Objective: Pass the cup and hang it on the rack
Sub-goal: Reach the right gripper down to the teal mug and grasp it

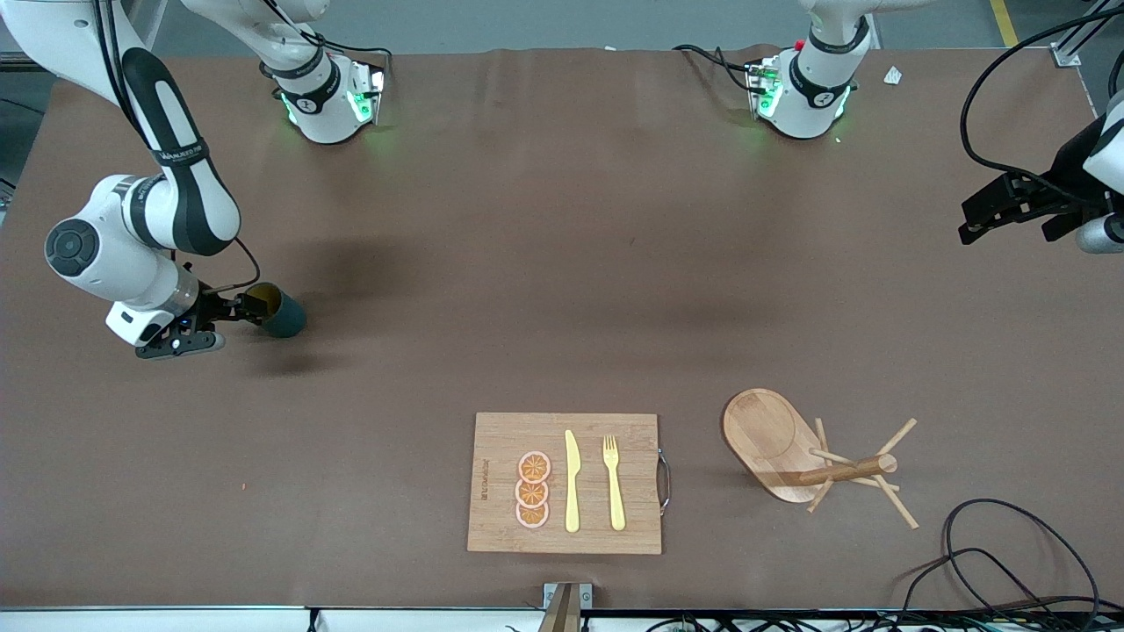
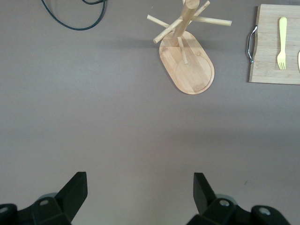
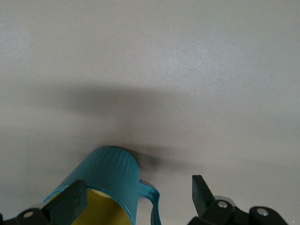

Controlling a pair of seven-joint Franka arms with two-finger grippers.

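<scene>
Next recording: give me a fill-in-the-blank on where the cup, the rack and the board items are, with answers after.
1. The cup lies at the ___ gripper, by one of its open fingers.
2. The rack stands beside the cutting board, toward the ___ arm's end of the table.
3. On the cutting board, the knife lies between the orange slices and the ___.
4. The left gripper is open and holds ___.

Answers: right; left; fork; nothing
</scene>
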